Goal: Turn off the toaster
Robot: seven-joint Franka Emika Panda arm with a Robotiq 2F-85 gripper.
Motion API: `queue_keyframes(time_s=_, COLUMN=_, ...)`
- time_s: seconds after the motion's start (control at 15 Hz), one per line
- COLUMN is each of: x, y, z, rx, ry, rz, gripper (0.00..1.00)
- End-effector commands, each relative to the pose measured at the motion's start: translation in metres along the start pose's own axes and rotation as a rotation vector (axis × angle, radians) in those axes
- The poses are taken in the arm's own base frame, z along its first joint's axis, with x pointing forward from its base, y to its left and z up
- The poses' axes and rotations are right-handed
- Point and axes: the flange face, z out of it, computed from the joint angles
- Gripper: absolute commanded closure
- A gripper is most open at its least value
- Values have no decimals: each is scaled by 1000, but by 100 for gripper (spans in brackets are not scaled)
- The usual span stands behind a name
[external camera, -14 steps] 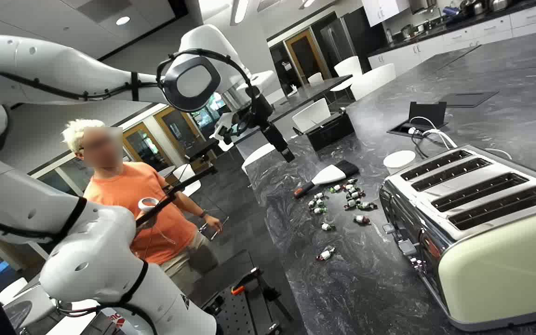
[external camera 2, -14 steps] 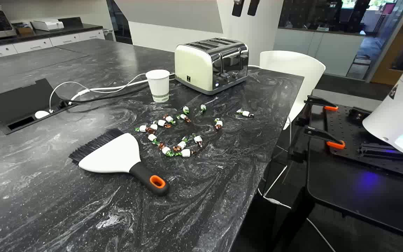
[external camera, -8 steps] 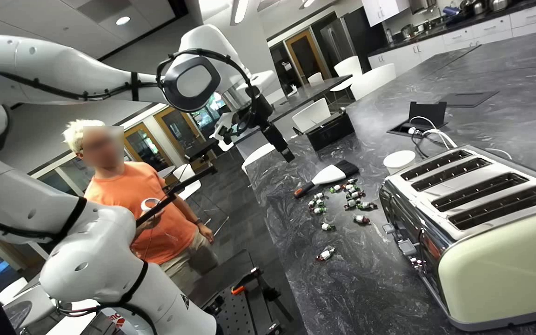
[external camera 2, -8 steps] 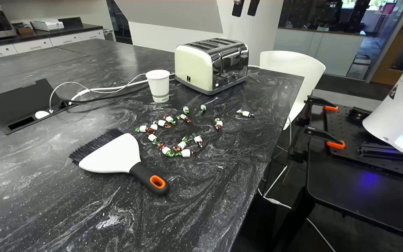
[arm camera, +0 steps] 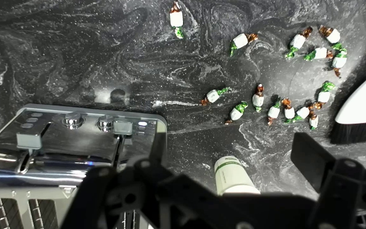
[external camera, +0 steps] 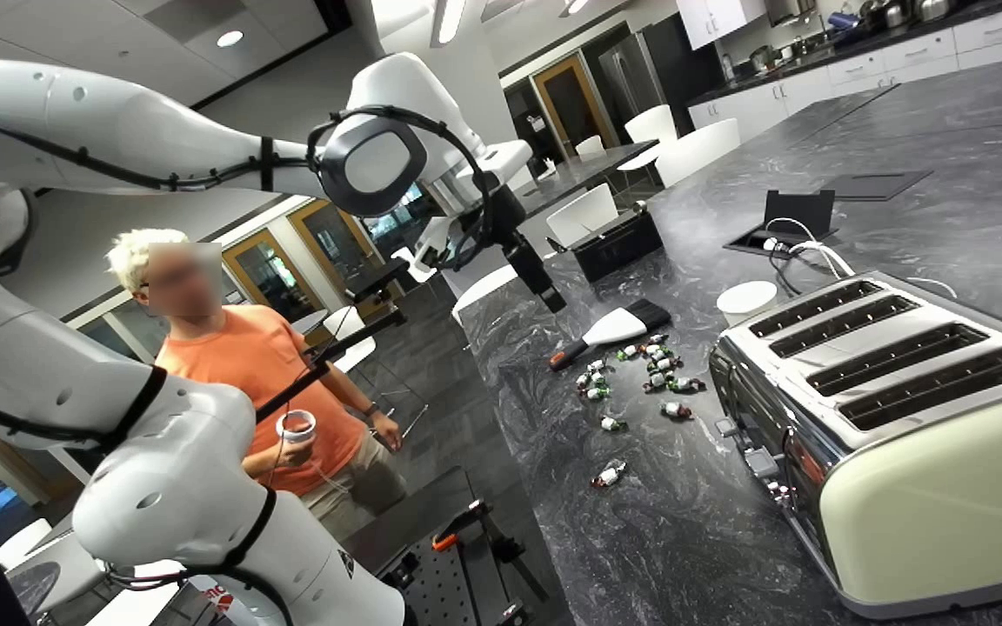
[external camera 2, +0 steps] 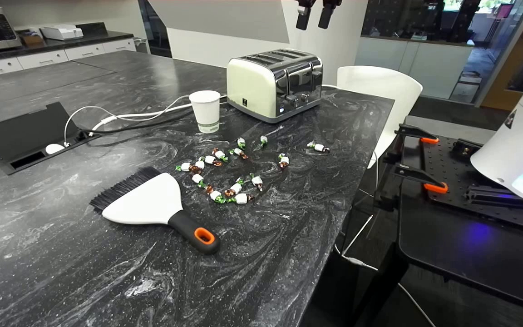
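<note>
Wrist view is crossed at six o'clock by the gripper (arm camera: 233, 151), its fingers (arm camera: 311, 160) released and spread well apart. The toaster (arm camera: 65, 159) is shown there at eight o'clock, its levers (arm camera: 123, 128) and knobs (arm camera: 72, 120) turned toward twelve, and a small white light (arm camera: 142, 123) is lit beside a lever. The cup (arm camera: 233, 175) is placed at five o'clock, near the toaster, and is partly hidden by the gripper. Candies (arm camera: 258, 100) are scattered from twelve o'clock round to three, where the brush (arm camera: 362, 98) is only partly shown. In an exterior view, the toaster is set upright on the counter (external camera 2: 270, 263) at twelve o'clock. In an exterior view, the arm (external camera: 49, 348) is stretched from nine o'clock toward the centre, and the gripper is held above the counter, apart from the toaster at four. A white device (external camera: 296, 426) is held by a person (external camera: 249, 352) at nine o'clock, beyond the arm.
</note>
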Motion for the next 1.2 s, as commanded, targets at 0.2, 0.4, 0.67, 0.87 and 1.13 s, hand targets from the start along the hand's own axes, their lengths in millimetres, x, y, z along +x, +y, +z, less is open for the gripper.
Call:
queue_keyframes(time_s=0.2, x=22, y=34, z=61, rx=5, ry=105, rz=134, gripper=50)
queue_keyframes(time_s=0.4, x=20, y=51, z=87, rx=6, ry=148, rz=208, gripper=74)
queue_keyframes(time_s=0.67, x=4, y=84, z=117, rx=-36, ry=133, rz=347, gripper=100)
queue_keyframes(time_s=0.87, x=-15, y=101, z=131, rx=-31, ry=69, rz=449, gripper=100)
queue_keyframes(time_s=1.13, x=-33, y=101, z=139, rx=34, ry=11, rz=549, gripper=100)
